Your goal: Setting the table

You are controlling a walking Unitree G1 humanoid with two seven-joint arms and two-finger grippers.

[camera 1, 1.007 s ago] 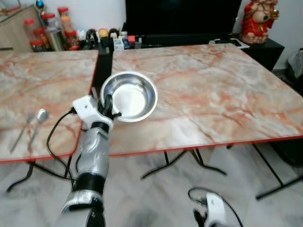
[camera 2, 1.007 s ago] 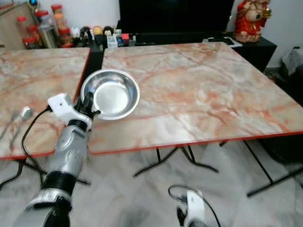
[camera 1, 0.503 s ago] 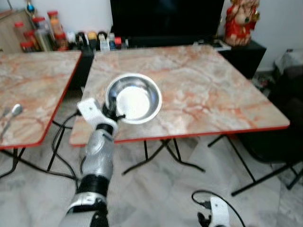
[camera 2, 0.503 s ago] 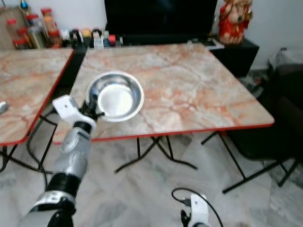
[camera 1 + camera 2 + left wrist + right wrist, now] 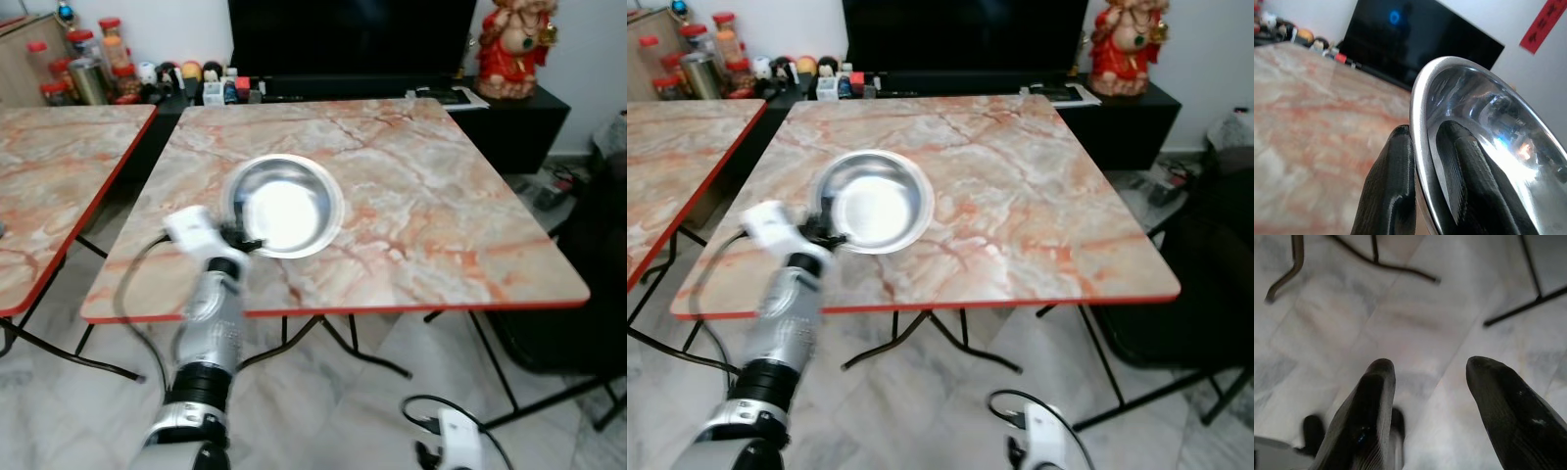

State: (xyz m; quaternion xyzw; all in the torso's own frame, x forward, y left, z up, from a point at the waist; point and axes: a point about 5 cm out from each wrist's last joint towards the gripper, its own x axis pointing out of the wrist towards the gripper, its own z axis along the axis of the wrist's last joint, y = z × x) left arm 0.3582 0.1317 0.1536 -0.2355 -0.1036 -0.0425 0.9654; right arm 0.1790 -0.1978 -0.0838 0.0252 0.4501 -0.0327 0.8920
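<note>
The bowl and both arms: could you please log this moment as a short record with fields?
bowl: steel bowl, empty, above the near left part of the marble table
bowl contact: not resting on the table, held clear above it
left gripper: shut on the bowl's rim, one finger inside, one outside
right gripper: open, hanging low over the floor, idle
second table: to the left, apart from the first
behind: dark screen, jars, red figurine

Marble table (image 5: 421, 206) bare right of steel bowl (image 5: 286, 204) (held over it), jars (image 5: 78, 69) far back
</note>
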